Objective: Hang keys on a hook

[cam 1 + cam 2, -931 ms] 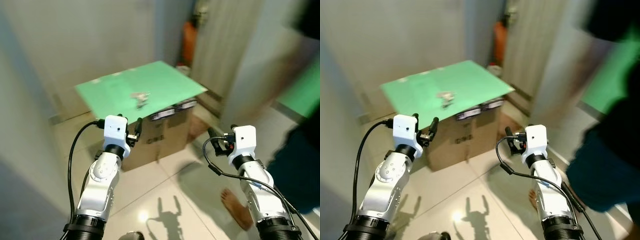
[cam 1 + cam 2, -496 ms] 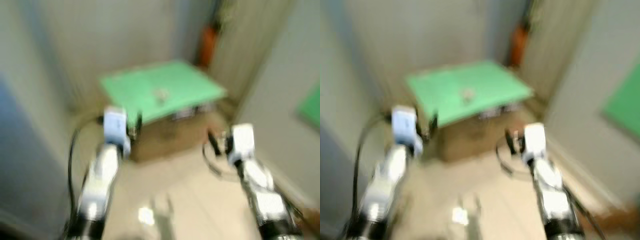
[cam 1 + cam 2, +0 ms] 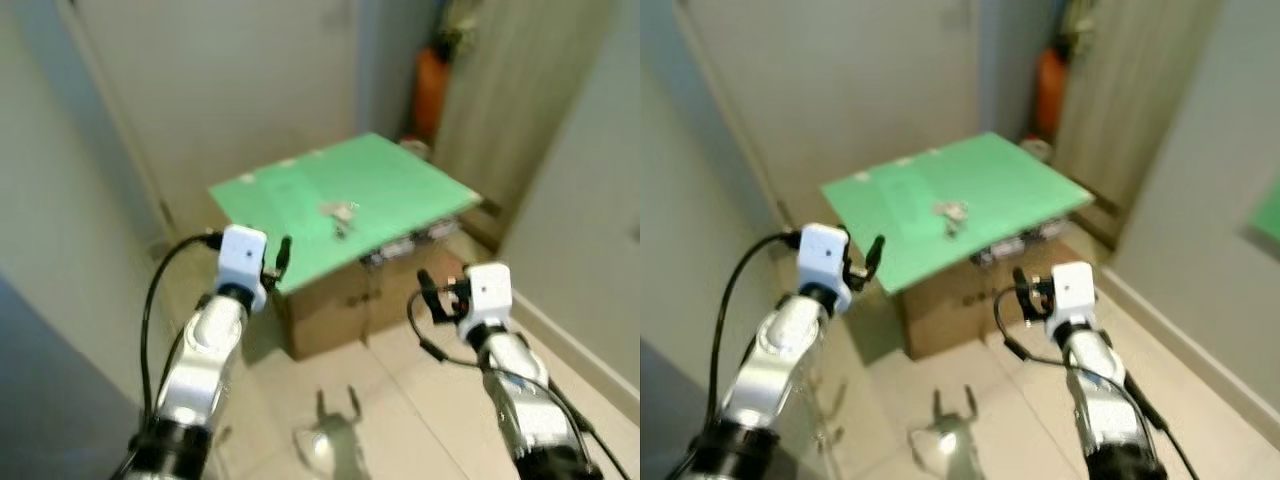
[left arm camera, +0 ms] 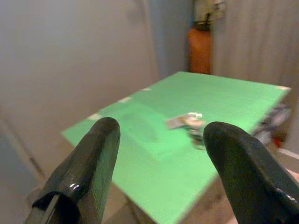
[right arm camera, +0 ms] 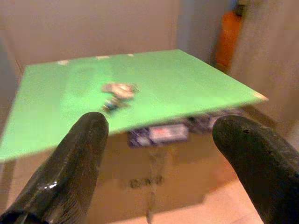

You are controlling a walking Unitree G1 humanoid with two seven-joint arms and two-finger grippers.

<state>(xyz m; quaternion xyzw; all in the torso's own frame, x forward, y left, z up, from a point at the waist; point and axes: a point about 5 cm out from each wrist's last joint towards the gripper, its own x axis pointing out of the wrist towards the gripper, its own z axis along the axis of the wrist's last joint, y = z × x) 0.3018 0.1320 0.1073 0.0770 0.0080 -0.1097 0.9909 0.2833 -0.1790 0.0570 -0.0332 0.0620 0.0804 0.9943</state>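
- The keys (image 3: pixel 338 213) lie near the middle of a green board (image 3: pixel 400 185), which rests flat on a cardboard box (image 3: pixel 340 305).
- The board overhangs the box on the side facing the robot.
- The left gripper (image 3: pixel 279 256) is raised just short of the board's near left edge; its fingers (image 4: pixel 91 163) are spread wide and hold nothing.
- The right gripper (image 3: pixel 428 292) hangs in front of the box, higher than the board's near edge, apart from it; its fingers (image 5: pixel 70 158) are also wide apart and empty.
- In both wrist views the keys show between the fingers, well ahead of them.
- An orange object (image 3: pixel 431 80) stands in the corner beyond the board's far side.
- Pale floor tiles (image 3: pixel 400 400) spread around the box.
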